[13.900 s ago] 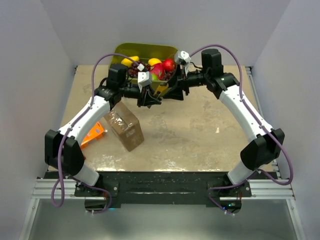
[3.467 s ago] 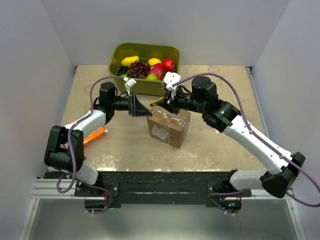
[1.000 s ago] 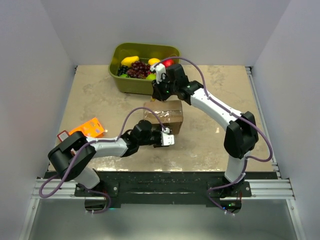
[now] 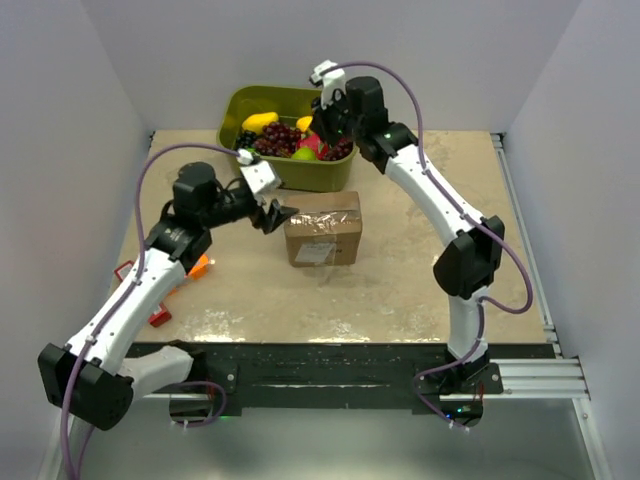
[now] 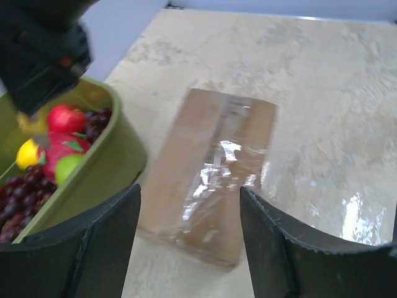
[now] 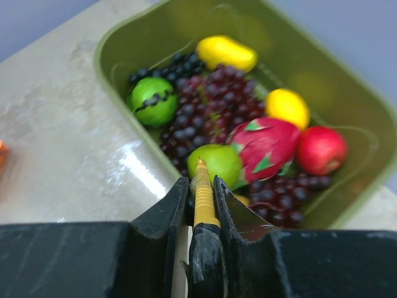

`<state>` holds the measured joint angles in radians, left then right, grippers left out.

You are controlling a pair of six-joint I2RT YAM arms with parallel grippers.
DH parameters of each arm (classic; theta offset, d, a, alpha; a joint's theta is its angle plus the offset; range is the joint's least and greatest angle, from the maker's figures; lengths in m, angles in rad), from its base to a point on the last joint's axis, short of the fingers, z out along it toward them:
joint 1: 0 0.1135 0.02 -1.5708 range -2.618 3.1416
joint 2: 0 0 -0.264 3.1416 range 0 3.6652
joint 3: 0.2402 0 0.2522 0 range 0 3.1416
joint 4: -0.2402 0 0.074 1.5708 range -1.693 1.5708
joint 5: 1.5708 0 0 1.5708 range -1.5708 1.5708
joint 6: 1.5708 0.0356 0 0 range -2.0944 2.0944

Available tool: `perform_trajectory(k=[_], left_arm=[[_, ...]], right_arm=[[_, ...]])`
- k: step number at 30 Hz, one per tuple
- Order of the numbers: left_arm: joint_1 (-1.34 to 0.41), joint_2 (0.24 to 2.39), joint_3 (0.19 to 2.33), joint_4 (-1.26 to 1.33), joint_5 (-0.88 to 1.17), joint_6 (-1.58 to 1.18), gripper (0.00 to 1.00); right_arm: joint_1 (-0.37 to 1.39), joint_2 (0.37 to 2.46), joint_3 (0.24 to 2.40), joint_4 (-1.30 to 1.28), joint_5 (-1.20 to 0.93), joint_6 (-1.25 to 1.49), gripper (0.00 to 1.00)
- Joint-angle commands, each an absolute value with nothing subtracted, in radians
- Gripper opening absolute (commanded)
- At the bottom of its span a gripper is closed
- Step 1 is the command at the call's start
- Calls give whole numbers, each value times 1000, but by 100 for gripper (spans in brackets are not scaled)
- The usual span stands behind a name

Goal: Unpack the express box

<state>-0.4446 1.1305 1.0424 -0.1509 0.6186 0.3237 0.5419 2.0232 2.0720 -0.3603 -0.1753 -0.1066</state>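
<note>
From where I stand, the small brown cardboard carton (image 4: 322, 228) with clear tape down its top sits flat near the middle of the beige, marbled table (image 4: 400, 290). It is a little toward the far edge and just in front of the olive-green plastic bin (image 4: 246, 103) of fruit, whose far side is at that edge.

The left gripper (image 4: 280, 216) hangs just off the carton's left end, jaws spread wide with nothing between them. Its wrist view looks along the taped top.

The right gripper (image 6: 201, 189) is up over the bin, above the grapes and a red dragon fruit. Its fingers are pinched narrow on a slim yellow-and-black tool (image 6: 205, 211) that points out past the fingertips.

A flat orange package (image 4: 200, 264) lies toward the left edge, partly hidden under the left arm.
</note>
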Motion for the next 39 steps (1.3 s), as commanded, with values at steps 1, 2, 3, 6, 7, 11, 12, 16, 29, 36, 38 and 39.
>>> perform_trajectory(k=[1,2,3,6,7,11,12,16,29,36,38,39], left_arm=[[-299,1101,1056,-181,659,10,70],[-273,1097,1020,-181,672,-26,71],[-229,1097,1000,-186,683,-46,71],[-134,1107,944,-184,709,-119,70],[-112,1115,939,-186,742,-158,70],[-74,1202,965,-209,839,-155,71],[-72,1224,974,-225,877,-138,71],[-72,1359,1029,-319,939,-48,66],[-90,1591,1123,47,930,-227,65],[-86,1585,1167,-105,873,-148,64],[-74,1546,1175,-254,824,-111,65],[-65,1534,1183,-299,796,-86,66]], right_arm=[[496,1928,2189,-475,32,-135,0],[477,1912,2174,-497,61,-143,0],[468,1887,2095,-514,80,-149,0],[428,1751,1862,-474,141,-161,0],[425,1724,1821,-480,162,-167,0],[419,1577,1640,-546,163,-230,0],[419,1563,1596,-567,152,-232,0],[431,1520,1513,-626,63,-221,0],[657,1522,1489,-653,2,-308,0],[644,1546,1506,-670,83,-314,0],[609,1545,1522,-686,106,-331,0],[591,1549,1534,-698,109,-330,0]])
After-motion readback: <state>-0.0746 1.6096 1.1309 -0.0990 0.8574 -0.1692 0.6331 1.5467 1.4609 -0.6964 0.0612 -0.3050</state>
